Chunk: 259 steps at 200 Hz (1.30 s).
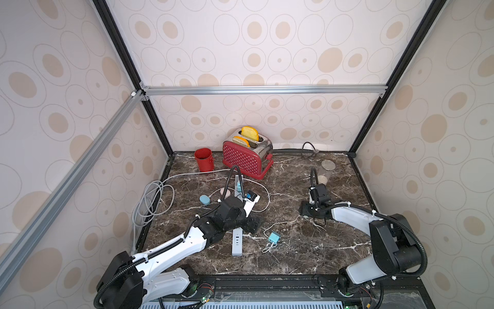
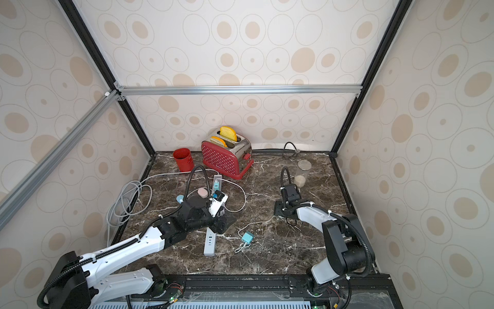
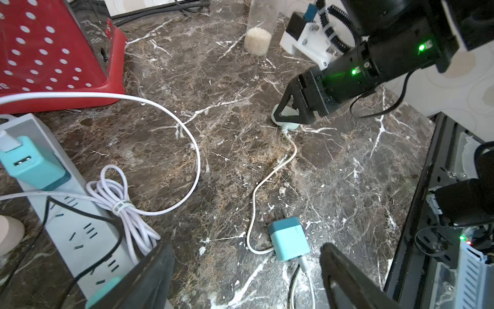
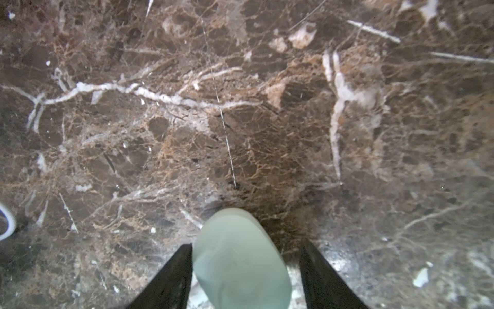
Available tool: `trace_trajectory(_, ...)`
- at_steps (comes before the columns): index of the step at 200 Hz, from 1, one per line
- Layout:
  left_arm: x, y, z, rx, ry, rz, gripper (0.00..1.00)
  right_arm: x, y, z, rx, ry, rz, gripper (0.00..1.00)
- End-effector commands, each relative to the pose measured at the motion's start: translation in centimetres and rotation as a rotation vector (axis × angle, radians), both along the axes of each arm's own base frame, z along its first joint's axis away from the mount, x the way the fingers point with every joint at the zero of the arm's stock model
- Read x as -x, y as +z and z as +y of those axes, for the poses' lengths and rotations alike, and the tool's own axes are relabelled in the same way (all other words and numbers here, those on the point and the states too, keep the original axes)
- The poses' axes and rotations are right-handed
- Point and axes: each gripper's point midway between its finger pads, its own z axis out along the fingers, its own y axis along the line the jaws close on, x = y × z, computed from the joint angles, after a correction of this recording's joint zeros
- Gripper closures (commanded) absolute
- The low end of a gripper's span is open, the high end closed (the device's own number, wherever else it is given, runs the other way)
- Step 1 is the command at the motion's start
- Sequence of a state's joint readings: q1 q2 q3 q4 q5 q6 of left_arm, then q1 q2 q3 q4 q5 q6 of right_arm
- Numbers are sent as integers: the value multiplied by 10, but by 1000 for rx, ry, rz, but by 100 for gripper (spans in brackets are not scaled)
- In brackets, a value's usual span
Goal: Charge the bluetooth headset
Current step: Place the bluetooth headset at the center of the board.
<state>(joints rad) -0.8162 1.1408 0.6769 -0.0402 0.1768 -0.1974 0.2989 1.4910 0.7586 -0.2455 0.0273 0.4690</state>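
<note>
Black and white arms rise from the bottom edge in both top views, bent over a shiny brown marble table (image 1: 294, 248). Mid-frame, the left gripper (image 1: 253, 223) sits over a long grey power strip (image 1: 237, 242). The right gripper (image 1: 308, 209) points down, right of centre.

From the left wrist, the left gripper's black fingers stand wide apart, holding nothing. At upper right, a smooth, round, pale green headset case (image 3: 290, 125) lies under the right gripper. A thin white cable (image 3: 267, 176) runs from it to a blocky teal charger (image 3: 290, 238).

From the right wrist, the headset case fills the bottom middle between parted fingers. One side shows a gap, so it is not squeezed.
</note>
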Motion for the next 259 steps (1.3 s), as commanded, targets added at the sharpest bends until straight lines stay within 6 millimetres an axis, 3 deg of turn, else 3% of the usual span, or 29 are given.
trace_trajectory(1,4,-17,-7,-97,-28,-26,12,7,31,-13,24,-40,-56,30)
trace_trajectory(39,23,-42,-39,-180,-91,32,11,41,58,-19,26,-9,-17,29)
trace_trajectory(81,29,-66,-64,-257,-35,185,12,65,57,-17,-10,17,21,29)
trace_trajectory(122,31,-78,-71,-305,35,277,16,66,57,-13,-42,39,0,28)
trace_trajectory(176,39,-95,-78,-387,36,368,30,63,55,-15,-87,42,-1,28)
trace_trajectory(210,41,-99,-69,-473,60,375,32,63,55,-17,-113,33,-8,28)
trace_trajectory(259,46,-107,-75,-482,45,416,32,63,59,-21,-129,21,-16,28)
